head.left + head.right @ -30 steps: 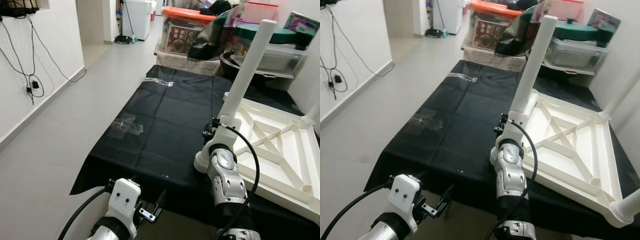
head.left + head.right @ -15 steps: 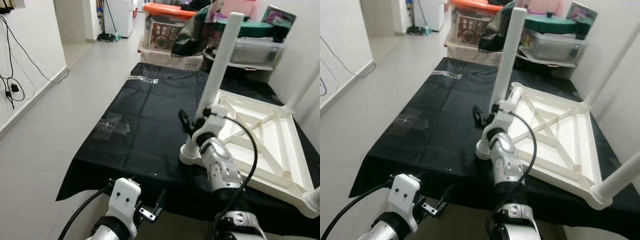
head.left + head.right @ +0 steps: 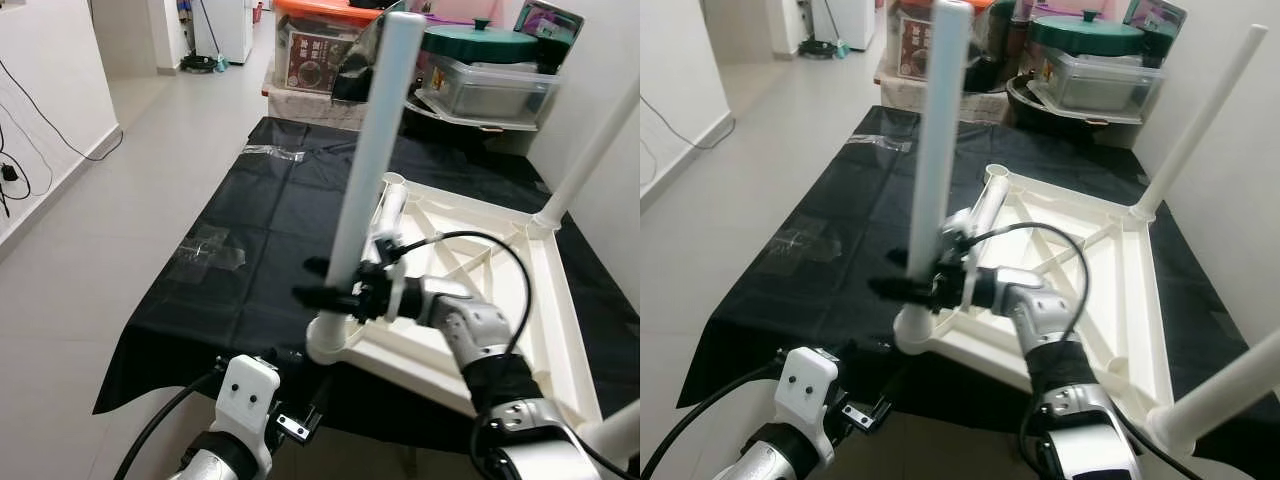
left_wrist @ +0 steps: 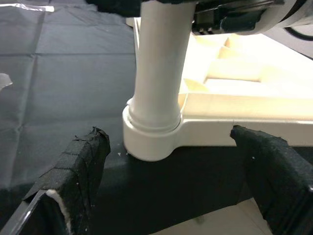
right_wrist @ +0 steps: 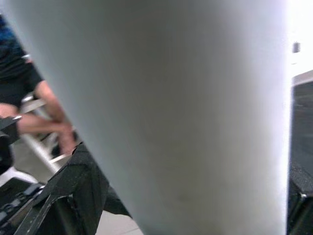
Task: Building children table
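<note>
No text, label, brand, number or sign is showing clearly enough to read. A storage box with an orange lid [image 3: 327, 55] at the far end of the black cloth is carrying a dark red printed panel on its front, but the lettering on it is coming out too small and blurred to make out.

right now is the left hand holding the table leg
No, the left hand sits low and open in front of the white table leg, its fingers apart on either side of the socket, touching nothing.
</note>
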